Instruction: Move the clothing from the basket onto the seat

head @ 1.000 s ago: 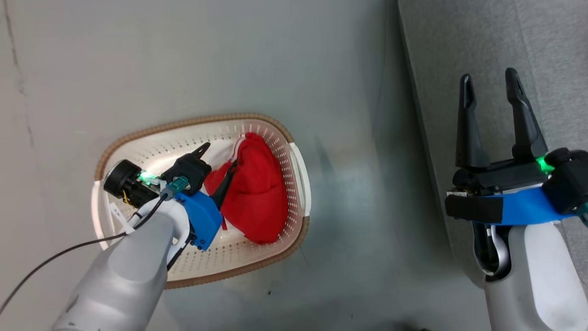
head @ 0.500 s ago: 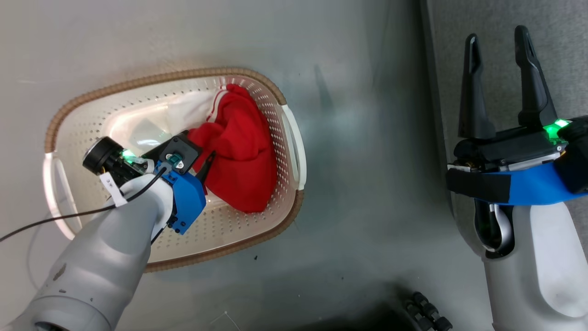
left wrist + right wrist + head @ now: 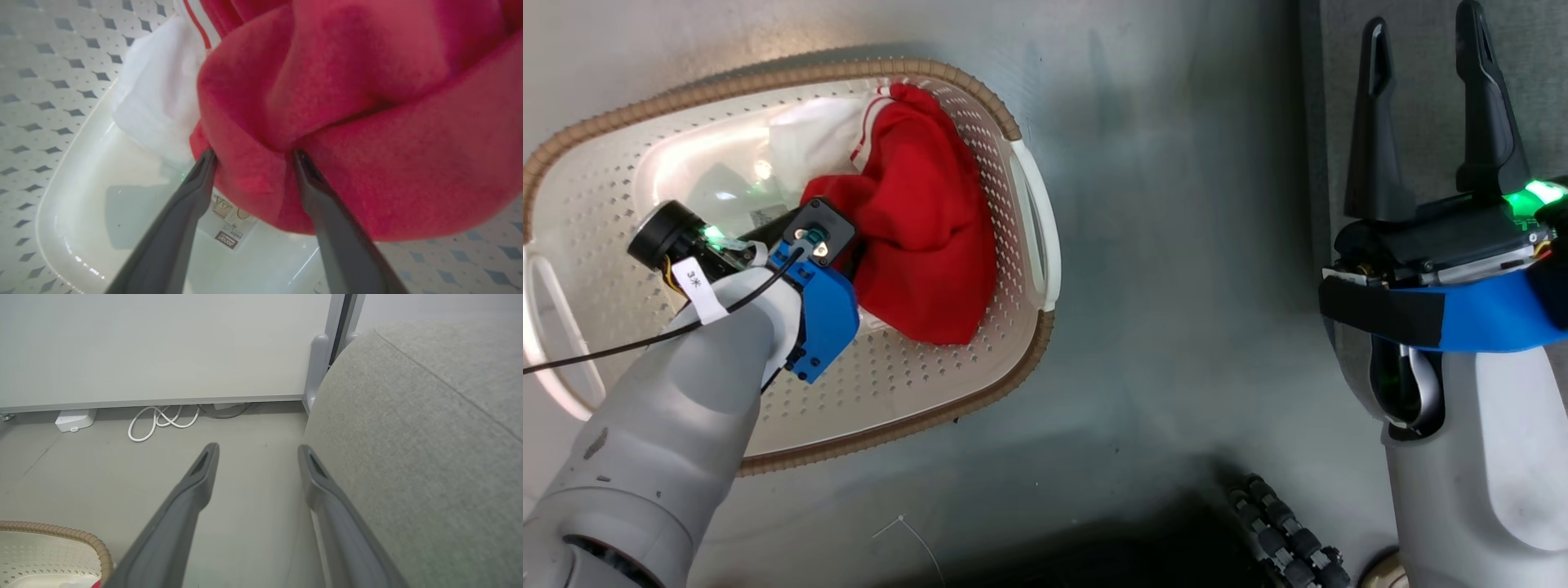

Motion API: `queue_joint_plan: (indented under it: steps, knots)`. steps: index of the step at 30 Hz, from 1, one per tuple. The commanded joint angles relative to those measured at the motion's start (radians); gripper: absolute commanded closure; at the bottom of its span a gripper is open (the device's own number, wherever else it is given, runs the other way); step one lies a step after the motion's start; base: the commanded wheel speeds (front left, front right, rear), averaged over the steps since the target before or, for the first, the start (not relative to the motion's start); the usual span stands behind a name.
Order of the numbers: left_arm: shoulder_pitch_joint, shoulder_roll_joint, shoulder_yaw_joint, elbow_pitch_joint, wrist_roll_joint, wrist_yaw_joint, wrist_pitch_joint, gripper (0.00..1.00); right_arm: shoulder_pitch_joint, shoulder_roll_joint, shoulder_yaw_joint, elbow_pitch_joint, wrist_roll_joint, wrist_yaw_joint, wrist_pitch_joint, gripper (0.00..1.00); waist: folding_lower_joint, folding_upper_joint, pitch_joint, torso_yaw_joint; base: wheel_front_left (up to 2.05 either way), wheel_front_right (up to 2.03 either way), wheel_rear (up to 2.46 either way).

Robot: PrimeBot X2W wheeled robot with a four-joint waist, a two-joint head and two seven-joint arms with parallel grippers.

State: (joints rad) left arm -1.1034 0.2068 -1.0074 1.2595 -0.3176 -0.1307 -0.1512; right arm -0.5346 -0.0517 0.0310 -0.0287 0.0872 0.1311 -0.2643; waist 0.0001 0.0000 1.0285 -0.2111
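Left hand (image 3: 253,154) astride clothing (image 3: 388,122), perhaps touching

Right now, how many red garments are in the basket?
1 that I can tell apart: the red clothing heaped against the basket's right-hand wall, a fold between the left gripper's jaws. More may be hidden inside the heap.

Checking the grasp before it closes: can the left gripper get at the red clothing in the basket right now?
Probably yes. The left gripper is inside the basket, its open fingers straddling a fold of the clothing, with nothing between them and the fabric.
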Motion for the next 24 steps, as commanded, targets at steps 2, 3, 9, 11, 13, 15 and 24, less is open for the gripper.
queue_joint_plan:
  steps: [2, 3, 9, 11, 13, 15, 24]
  knots:
    - [-0.020, 0.012, -0.009, 0.009, -0.006, 0.001, 0.007, 0.00, -0.016, 0.002, 0.004, -0.007, 0.003, -0.001, 0.000, 0.00, -0.0001, 0.0000, 0.022, -0.006, 0.00, 0.00, 0.00]
    - [-0.026, 0.014, -0.012, 0.011, -0.008, 0.001, 0.011, 0.00, -0.017, 0.002, 0.003, -0.008, 0.004, -0.001, 0.000, 0.00, -0.0001, 0.0000, 0.027, -0.007, 0.00, 0.00, 0.00]
    - [-0.047, 0.016, -0.028, 0.022, -0.003, 0.001, 0.036, 0.06, -0.020, 0.003, -0.003, -0.011, 0.005, -0.001, 0.000, 0.00, -0.0001, 0.0000, 0.045, -0.006, 0.00, 0.00, 0.00]
    - [-0.050, 0.016, -0.033, 0.023, -0.004, 0.001, 0.044, 1.00, -0.021, 0.003, -0.005, -0.009, 0.005, -0.001, 0.000, 0.00, -0.0001, 0.0000, 0.046, -0.005, 0.00, 0.00, 0.00]
    - [-0.053, 0.015, -0.034, 0.025, -0.009, 0.001, 0.043, 1.00, -0.025, 0.003, -0.006, -0.007, 0.006, -0.001, 0.000, 0.00, -0.0001, 0.0000, 0.045, -0.004, 0.00, 0.00, 0.00]
    - [-0.053, 0.011, -0.037, 0.026, -0.012, 0.002, 0.043, 1.00, -0.025, 0.003, -0.008, -0.006, 0.005, -0.001, 0.000, 0.00, -0.0001, 0.0000, 0.041, -0.001, 0.00, 0.00, 0.00]
    - [-0.030, -0.001, -0.039, 0.029, -0.033, 0.002, 0.035, 1.00, -0.017, 0.003, -0.016, 0.000, 0.003, -0.001, 0.000, 0.00, -0.0001, 0.0000, 0.006, 0.009, 0.00, 0.00, 0.00]
